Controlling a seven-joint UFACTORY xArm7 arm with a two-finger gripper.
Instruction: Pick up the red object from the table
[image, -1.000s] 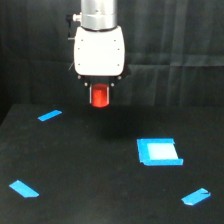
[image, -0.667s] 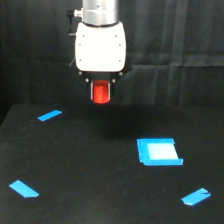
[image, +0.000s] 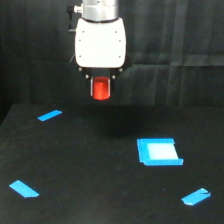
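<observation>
Red object (image: 101, 89) is seen held off the desk (image: 100, 175), pinched between the dark jaws of the gripper (image: 101, 90), against the black curtain (image: 175, 45) above the desk's far edge.

The desk, wide and matte black, fills the lower half of the exterior view; its far edge is traced across the middle of the picture and slopes down at the exterior view's left. Behind it the curtain is hung in soft folds. The white gripper body (image: 100, 42) is seen high in the picture, left of centre, under a silver wrist (image: 99, 9); it is broader than the red object below it.

On the desk a light blue square (image: 158, 151) is laid right of centre, well apart from the gripper. Three blue marks are spread wide: one tape strip (image: 49, 115) near the far edge on the left, one (image: 23, 189) near the front left, and one (image: 195, 196) near the front right. Bare black surface is left between them, and the middle of the desk under the gripper is unoccupied by tape.
</observation>
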